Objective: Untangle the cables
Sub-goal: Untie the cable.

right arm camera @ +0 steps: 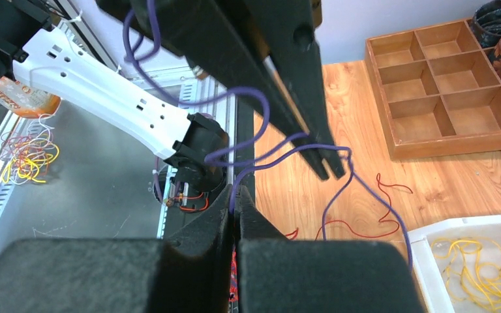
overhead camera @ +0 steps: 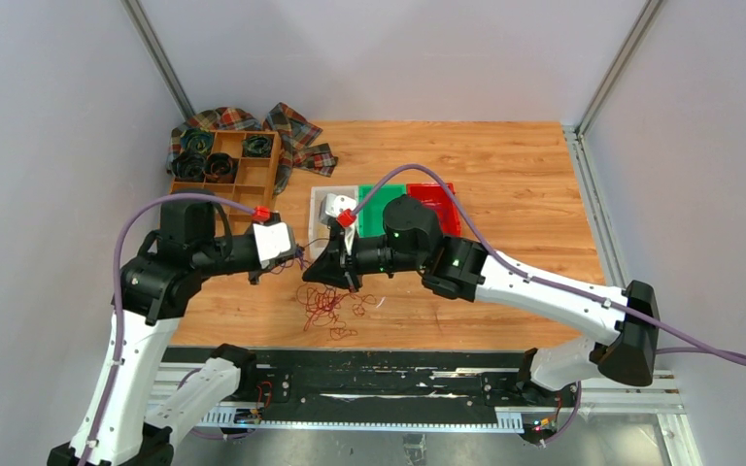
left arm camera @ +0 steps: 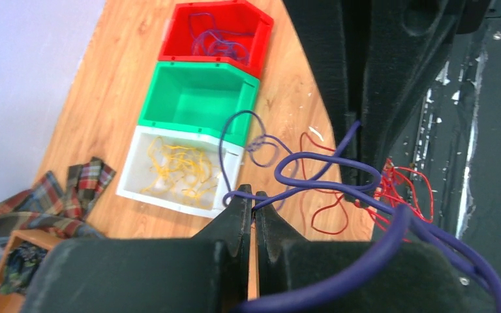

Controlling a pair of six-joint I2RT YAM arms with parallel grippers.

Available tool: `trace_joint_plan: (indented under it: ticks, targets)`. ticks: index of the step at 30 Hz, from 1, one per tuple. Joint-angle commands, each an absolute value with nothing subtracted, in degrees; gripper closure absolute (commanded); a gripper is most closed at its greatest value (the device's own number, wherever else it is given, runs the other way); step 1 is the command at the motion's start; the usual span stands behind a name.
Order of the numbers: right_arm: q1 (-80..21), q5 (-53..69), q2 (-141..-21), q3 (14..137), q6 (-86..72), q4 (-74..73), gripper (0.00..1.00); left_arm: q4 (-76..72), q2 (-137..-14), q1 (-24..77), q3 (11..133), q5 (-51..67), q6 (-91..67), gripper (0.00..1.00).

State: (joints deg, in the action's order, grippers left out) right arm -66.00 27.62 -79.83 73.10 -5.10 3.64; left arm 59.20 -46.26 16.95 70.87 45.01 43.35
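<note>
The cables are thin wires. A red clump (overhead camera: 328, 306) lies on the wooden table near the front edge, below both grippers. One purple cable (left arm camera: 319, 163) hangs in loops between the two grippers. My left gripper (left arm camera: 254, 197) is shut on one end of it. My right gripper (right arm camera: 235, 194) is shut on another stretch of the same purple cable (right arm camera: 261, 104). The left fingertips (right arm camera: 329, 166) show in the right wrist view, high above the table. From above, the left gripper (overhead camera: 293, 260) and right gripper (overhead camera: 322, 274) nearly meet. Loose red cables (left arm camera: 404, 189) lie beneath.
Three bins stand in a row behind the grippers: a red bin (left arm camera: 261, 26) with purple wires, a green bin (left arm camera: 199, 98), a white bin (left arm camera: 127, 186) with yellow wires. A wooden compartment tray (overhead camera: 253, 175) and plaid cloth (overhead camera: 291, 126) sit at the back left.
</note>
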Motion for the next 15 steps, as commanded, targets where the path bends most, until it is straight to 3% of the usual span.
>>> trace_joint_plan:
  ticks: [1, 8, 11, 15]
  targets:
    - [-66.6, 26.9, -77.3, 71.3, -5.9, 3.8, 0.99, 57.2, -46.1, 16.9, 74.4, 41.2, 45.0, 0.99]
    - [-66.5, 20.1, -75.2, 66.6, -9.5, 8.9, 0.93, 46.9, -44.3, 16.9, 74.7, 36.1, 40.9, 0.99]
    - [-66.1, 17.2, -74.2, 63.8, -12.1, 12.9, 0.85, 45.2, -45.1, 16.9, 76.4, 35.8, 40.0, 0.99]
    - [-65.5, 15.6, -73.8, 61.3, -14.6, 16.5, 0.68, 45.0, -46.0, 16.9, 78.7, 35.7, 40.0, 0.99]
